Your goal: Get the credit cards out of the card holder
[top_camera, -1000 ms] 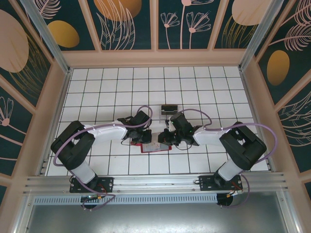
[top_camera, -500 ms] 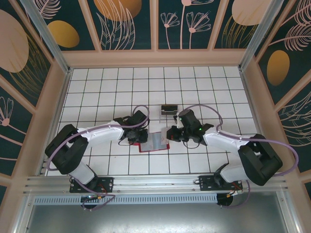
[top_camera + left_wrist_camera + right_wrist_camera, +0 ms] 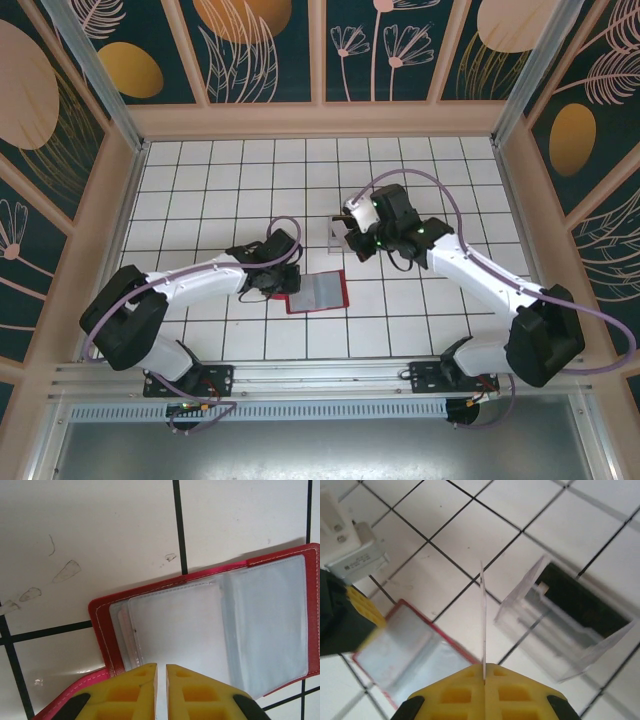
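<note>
Red card holder (image 3: pixel 318 292) open flat | left fingers (image 3: pixel 135 692) empty just above it | right fingers (image 3: pixel 460 695) clamp pale card (image 3: pixel 483 620)

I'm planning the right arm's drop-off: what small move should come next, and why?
Probably lower the right claw toward the clear box and let go over it. It is shut on a thin card, held edge-on close beside the box, where a black card lies. The left claw is empty just above the card holder.

Right fingers (image 3: pixel 455 692) with card (image 3: pixel 483 615), away from card holder (image 3: pixel 320 290), now by clear box (image 3: pixel 565 630).
</note>
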Tool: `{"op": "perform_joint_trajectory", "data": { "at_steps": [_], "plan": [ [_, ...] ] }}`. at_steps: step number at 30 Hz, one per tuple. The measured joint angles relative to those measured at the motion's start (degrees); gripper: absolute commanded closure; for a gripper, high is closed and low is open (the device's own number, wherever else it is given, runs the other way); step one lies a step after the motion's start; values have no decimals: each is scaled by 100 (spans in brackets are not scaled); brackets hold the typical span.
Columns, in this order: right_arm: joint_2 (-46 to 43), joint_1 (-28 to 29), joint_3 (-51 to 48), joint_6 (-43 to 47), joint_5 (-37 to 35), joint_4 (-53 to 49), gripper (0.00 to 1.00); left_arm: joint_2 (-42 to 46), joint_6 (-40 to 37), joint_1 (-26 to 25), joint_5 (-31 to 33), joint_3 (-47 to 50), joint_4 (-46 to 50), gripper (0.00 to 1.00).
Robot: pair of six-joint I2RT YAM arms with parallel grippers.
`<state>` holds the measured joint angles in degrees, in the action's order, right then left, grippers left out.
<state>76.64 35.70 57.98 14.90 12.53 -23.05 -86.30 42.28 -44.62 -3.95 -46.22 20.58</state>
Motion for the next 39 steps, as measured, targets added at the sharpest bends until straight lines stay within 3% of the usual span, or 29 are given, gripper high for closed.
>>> {"op": "perform_joint_trajectory", "data": {
  "at_steps": [7, 15, 29, 39],
  "plan": [
    [695, -48, 911, 2358, -334, -822, 100, 199, -24, 0, 2, 92, -153, 85],
    [1740, -170, 1965, 3989, -393, -1816, 100, 323, -70, 0, 109, 98, -256, 84],
    [3101, -369, 3161, 4798, -417, -2715, 100, 387, -70, 4, 179, 203, -326, 84],
    [3630, -376, 3307, 4883, -466, -2909, 100, 442, -70, 4, 199, 339, -367, 84]
  ]
}}
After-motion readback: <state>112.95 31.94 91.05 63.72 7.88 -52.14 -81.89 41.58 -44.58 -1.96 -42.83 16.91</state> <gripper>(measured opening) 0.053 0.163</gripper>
